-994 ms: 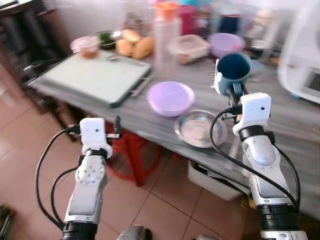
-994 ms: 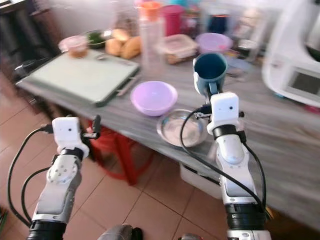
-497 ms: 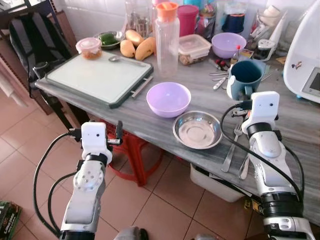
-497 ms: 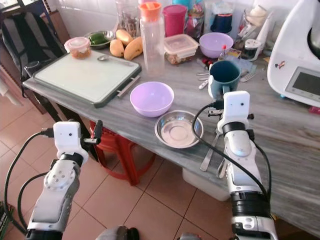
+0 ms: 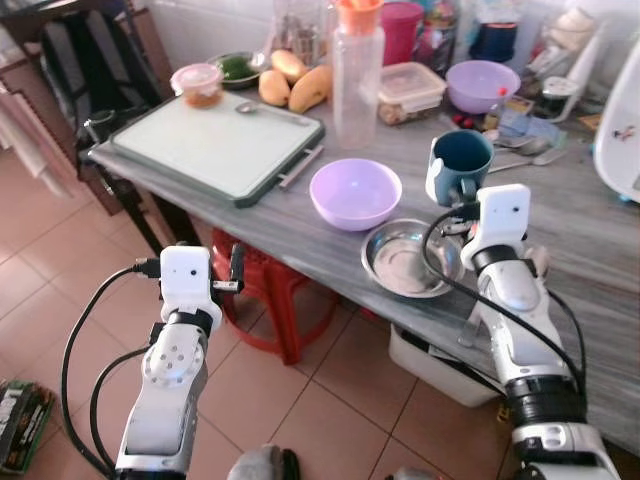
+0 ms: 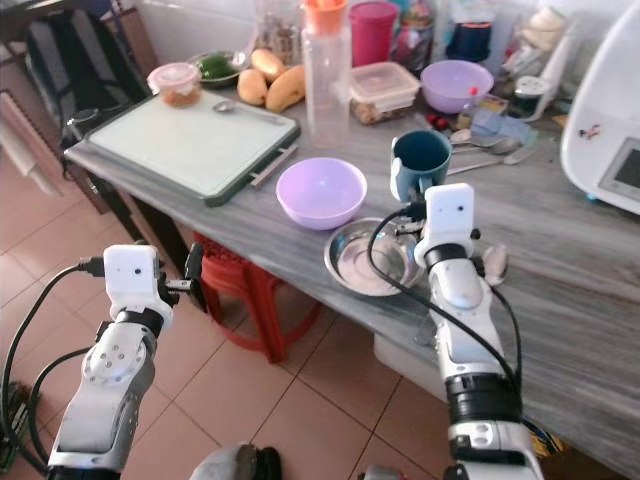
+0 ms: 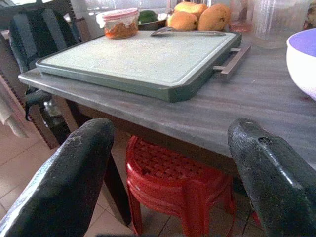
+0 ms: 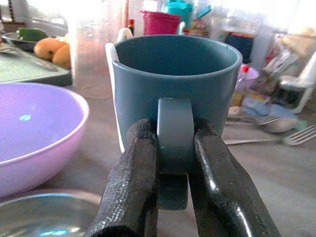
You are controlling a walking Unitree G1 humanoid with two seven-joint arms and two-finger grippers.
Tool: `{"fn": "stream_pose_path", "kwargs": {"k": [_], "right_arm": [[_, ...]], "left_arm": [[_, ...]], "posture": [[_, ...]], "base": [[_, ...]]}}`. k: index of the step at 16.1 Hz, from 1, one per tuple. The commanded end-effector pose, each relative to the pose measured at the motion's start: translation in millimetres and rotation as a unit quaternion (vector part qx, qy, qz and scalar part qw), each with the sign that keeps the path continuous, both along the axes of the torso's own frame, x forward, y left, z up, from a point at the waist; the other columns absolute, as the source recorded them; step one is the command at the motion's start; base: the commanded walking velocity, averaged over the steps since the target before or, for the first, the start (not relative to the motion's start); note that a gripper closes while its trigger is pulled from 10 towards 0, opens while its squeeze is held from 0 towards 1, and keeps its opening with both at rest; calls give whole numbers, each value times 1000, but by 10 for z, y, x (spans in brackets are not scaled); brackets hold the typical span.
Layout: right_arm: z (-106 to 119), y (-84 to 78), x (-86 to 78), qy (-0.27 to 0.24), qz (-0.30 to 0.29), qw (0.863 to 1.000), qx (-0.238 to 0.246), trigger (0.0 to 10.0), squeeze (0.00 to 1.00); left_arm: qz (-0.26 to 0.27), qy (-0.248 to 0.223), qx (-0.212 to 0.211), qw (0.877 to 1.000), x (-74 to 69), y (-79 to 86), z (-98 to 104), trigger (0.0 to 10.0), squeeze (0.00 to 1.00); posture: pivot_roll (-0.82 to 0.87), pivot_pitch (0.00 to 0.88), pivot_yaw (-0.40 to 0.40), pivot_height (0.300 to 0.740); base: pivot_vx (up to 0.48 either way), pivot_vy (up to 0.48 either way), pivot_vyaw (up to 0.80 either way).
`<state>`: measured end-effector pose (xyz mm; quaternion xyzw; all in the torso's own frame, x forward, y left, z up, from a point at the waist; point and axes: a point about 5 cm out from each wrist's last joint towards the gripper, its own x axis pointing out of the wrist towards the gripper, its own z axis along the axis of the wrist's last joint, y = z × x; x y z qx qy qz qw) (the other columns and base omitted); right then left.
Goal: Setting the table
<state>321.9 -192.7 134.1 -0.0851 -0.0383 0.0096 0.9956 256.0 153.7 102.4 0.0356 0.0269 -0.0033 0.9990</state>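
So the teal mug (image 8: 174,94) is the thing in play here. The right gripper (image 8: 175,168) has it by the handle, both black fingers squeezed tight on either side of the loop, which makes sense since that's the only narrow bit two long fingers can really pinch. The mug is upright, mouth up, looks empty, and it sits over the grey wooden table (image 5: 590,240) just behind the steel dish (image 5: 408,262) and to the right of the lilac bowl (image 5: 355,192). I honestly can't tell if its base is touching the tabletop or floating a bit above it.

My guess is it's being carried to a spot next to the dish and bowl, since those two already look like the start of a place setting near the table edge. Some forks and spoons (image 6: 492,147) lie further back on the right.

The left gripper (image 7: 173,163) isn't doing anything, fingers wide apart, hanging low in front of the table edge above the red stool (image 7: 180,177). Further out there's the green cutting board (image 5: 215,145), a clear bottle with an orange cap (image 5: 358,72), mangoes (image 5: 300,85) and a bunch of containers along the wall
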Motion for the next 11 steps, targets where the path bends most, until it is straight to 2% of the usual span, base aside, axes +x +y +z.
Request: {"fn": "stream_pose_path", "kwargs": {"k": [1,11], "right_arm": [[-48,10,-15,8,0,1000,5,10000,0],[-162,-68,-79,33,-36,999,5,10000,0]], "left_arm": [[2,-1,5,1000,-12,25,26,10000,0],[-10,-1,2,1000,41,-14,35,10000,0]], "posture": [[-5,0,54,740],[-10,0,64,740]], "base": [[0,0,0],[0,0,0]]}}
